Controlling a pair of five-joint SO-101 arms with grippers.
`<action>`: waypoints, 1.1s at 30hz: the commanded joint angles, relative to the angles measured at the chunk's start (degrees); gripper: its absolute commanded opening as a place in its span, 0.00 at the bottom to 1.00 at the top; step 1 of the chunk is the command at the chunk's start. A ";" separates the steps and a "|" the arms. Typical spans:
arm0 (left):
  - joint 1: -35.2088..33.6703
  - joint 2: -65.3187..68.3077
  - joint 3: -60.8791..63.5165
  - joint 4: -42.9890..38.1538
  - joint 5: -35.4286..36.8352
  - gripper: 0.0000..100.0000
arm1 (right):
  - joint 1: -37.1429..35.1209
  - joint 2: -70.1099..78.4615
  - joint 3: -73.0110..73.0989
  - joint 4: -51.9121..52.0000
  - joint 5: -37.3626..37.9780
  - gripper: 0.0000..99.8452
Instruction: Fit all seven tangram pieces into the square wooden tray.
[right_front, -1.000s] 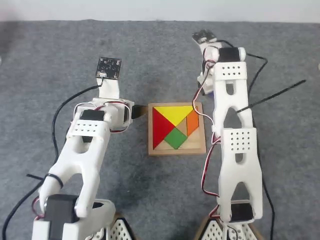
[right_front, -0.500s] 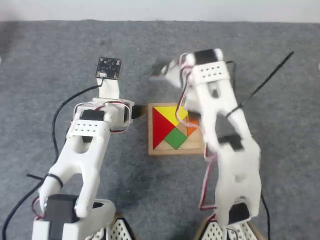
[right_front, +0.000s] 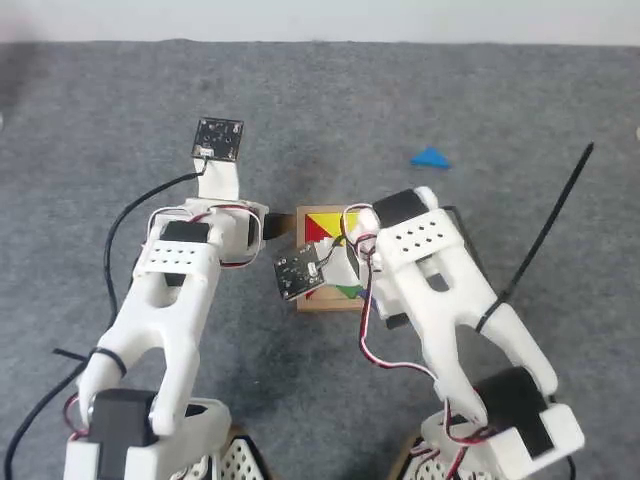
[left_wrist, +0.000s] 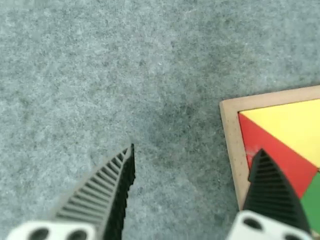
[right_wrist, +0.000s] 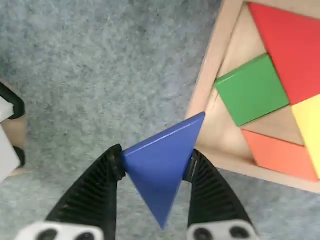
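Right gripper (right_wrist: 156, 155) is clamped on 1 dark blue wooden triangle (right_wrist: 159, 165), tip at the square wooden tray's (right_wrist: 211, 65) rim. The bare slot lies just beyond, beside the green square piece (right_wrist: 252, 90). Left gripper (left_wrist: 195, 150) stands apart, empty, at the tray's corner.

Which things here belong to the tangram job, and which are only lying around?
Job: wooden tray; red triangle, yellow triangle, green square, orange piece inside it; dark blue triangle in the right gripper; light blue piece lying loose.
Not the job: grey mat; black cable.

Grey felt-like table (right_front: 520, 90) with the square wooden tray (right_front: 335, 303) and, well apart, a small blue piece (right_front: 430, 158)
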 joint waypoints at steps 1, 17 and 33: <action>-0.09 -0.35 -0.22 -1.14 -0.70 0.35 | -0.48 0.40 -0.09 -1.19 3.78 0.01; -0.09 -0.26 0.04 -1.14 -0.70 0.35 | 4.79 20.09 -18.02 -3.56 43.16 0.01; -0.09 -0.26 0.04 -1.14 -0.70 0.35 | 5.76 26.07 -22.86 1.71 54.42 0.01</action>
